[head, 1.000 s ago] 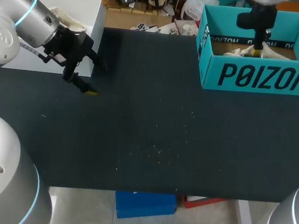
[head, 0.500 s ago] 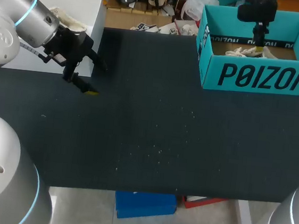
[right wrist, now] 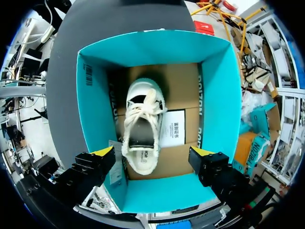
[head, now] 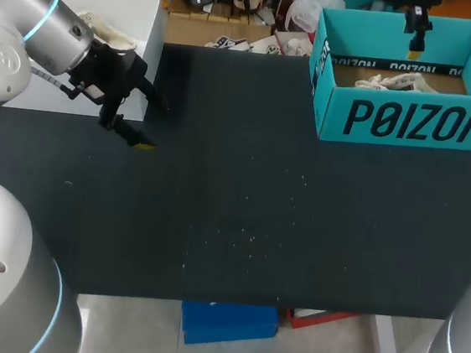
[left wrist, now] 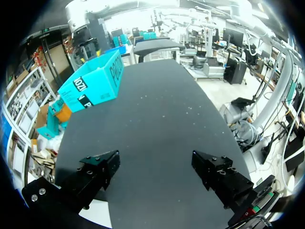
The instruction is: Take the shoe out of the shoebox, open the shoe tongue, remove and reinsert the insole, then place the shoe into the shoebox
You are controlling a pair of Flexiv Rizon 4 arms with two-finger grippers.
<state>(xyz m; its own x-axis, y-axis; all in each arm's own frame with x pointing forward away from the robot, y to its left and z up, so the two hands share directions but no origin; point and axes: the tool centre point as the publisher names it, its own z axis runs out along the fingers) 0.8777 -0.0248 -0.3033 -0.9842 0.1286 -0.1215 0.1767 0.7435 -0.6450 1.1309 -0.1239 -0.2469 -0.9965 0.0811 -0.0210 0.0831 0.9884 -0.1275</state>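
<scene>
Black table point(head: 239, 219) nearest; left gripper point(left wrist: 155, 167) low over its left part, fingers spread wide, nothing between them; well apart from teal shoebox point(head: 410, 121) at far right corner of table; white shoe point(right wrist: 142, 129) lies flat on cardboard floor inside shoebox, laces up; right gripper point(right wrist: 152, 153) hangs above shoebox, fingers spread, holding nothing; wrist view shows yellow tips flanking heel end, clear of shoe.

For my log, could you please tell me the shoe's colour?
The shoe is white; clearest in the right wrist view.
</scene>
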